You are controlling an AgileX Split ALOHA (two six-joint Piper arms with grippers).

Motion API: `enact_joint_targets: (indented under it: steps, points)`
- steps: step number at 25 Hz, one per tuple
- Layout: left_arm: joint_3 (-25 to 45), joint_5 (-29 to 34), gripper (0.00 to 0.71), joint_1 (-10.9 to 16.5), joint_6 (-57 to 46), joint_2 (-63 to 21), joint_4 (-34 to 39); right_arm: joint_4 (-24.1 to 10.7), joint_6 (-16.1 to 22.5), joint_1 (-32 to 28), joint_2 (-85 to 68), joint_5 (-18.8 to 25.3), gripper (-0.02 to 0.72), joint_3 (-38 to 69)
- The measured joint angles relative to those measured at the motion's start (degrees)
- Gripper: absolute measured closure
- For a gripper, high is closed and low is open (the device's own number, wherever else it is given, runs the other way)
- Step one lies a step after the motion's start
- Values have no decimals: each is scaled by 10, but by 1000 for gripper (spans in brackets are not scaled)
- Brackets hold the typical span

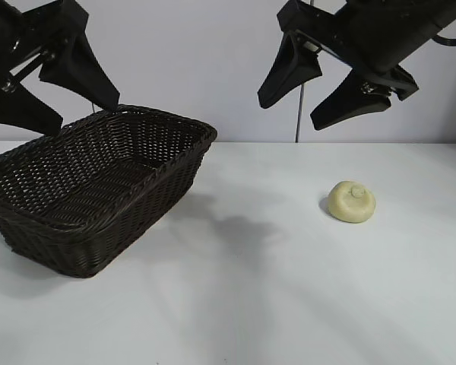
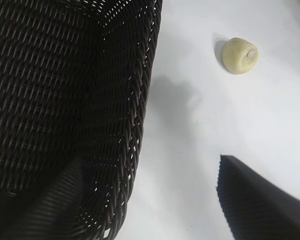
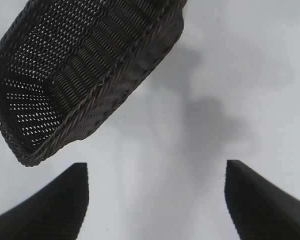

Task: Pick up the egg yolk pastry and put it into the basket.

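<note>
The egg yolk pastry (image 1: 351,201), a small pale cream-yellow bun with a knob on top, lies on the white table at the right; it also shows in the left wrist view (image 2: 240,55). The dark brown wicker basket (image 1: 99,179) stands at the left and is empty; it also shows in the left wrist view (image 2: 65,115) and in the right wrist view (image 3: 85,75). My right gripper (image 1: 292,114) hangs open high above the table, up and to the left of the pastry. My left gripper (image 1: 83,114) hangs open above the basket's far left part.
The white table (image 1: 251,304) runs from the basket to the right edge. A thin vertical rod (image 1: 298,114) stands at the back against the pale wall. The arms' shadows fall on the table between basket and pastry.
</note>
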Motion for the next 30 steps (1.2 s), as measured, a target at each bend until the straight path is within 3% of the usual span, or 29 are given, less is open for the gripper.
enact_joint_targets:
  steps: [17,30]
  points:
    - [0,-1,168,0,0,0,0,0,0,0,0,0,157,0]
    - [0,-35,168,0,0,0,0,0,0,0,0,0,157,0]
